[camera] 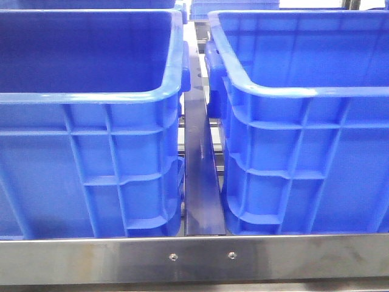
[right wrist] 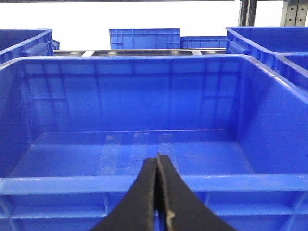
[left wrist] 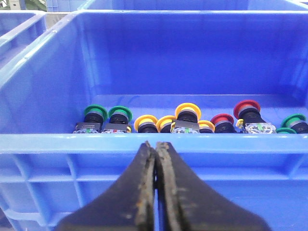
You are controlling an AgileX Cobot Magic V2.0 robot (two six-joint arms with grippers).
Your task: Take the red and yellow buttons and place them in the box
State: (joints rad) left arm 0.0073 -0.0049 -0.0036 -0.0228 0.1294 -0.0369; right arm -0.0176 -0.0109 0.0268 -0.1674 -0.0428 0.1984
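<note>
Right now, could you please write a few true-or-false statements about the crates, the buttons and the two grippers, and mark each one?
1. The left gripper is shut, holding nothing. True.
2. The crate in the right wrist view holds a pile of buttons. False: nothing shows on its floor.
3. Green buttons lie in the same crate as the yellow buttons and red buttons. True.
4. The right gripper holds a red button. False: its jaws are shut on nothing.
5. In the front view the two crates touch. False: a gap with a metal rail separates them.
</note>
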